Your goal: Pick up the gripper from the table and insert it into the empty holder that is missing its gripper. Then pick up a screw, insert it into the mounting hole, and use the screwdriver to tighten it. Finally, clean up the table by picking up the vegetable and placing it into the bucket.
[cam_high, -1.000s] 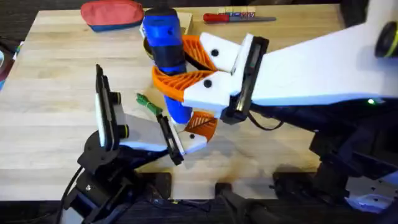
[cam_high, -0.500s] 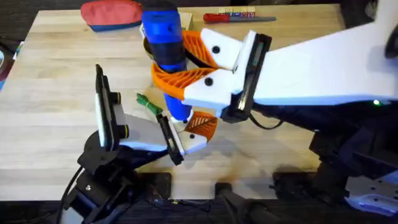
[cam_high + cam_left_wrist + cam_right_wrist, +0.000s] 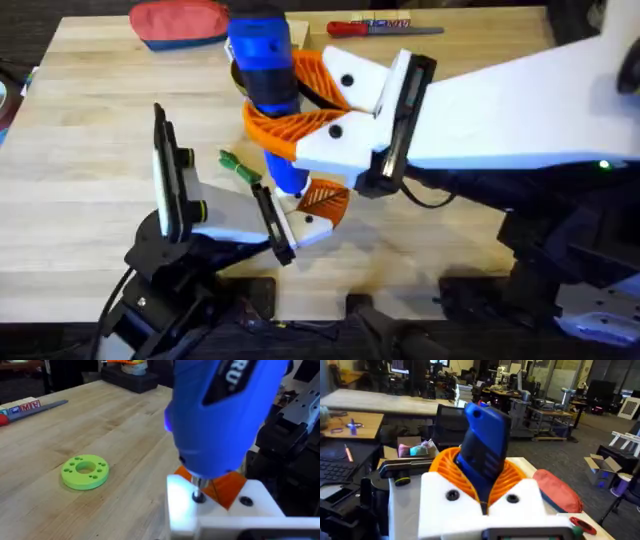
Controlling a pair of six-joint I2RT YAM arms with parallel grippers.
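the holder (image 3: 305, 228), a smooth white wedge on the left arm's tip, sits close to the table's (image 3: 90, 180) near edge with the flat orange gripper (image 3: 325, 200) seated in it. whether the left gripper's own fingers are spread or closed i cannot tell. in the left wrist view the screwdriver (image 3: 220, 415) bit stands on a screw (image 3: 198, 496) in the white block. the right gripper (image 3: 295, 105) is clamped around that thick glossy blue cylinder, its ribbed orange pads (image 3: 445, 467) pressing both sides. just to the left lies the slim green vegetable (image 3: 240, 168), on bare pale wood with open room toward the left edge. a green ring disc (image 3: 85, 470) lies flat and apart. at the far edge sit a red pouch (image 3: 180, 22) and a red-handled file (image 3: 375, 28).
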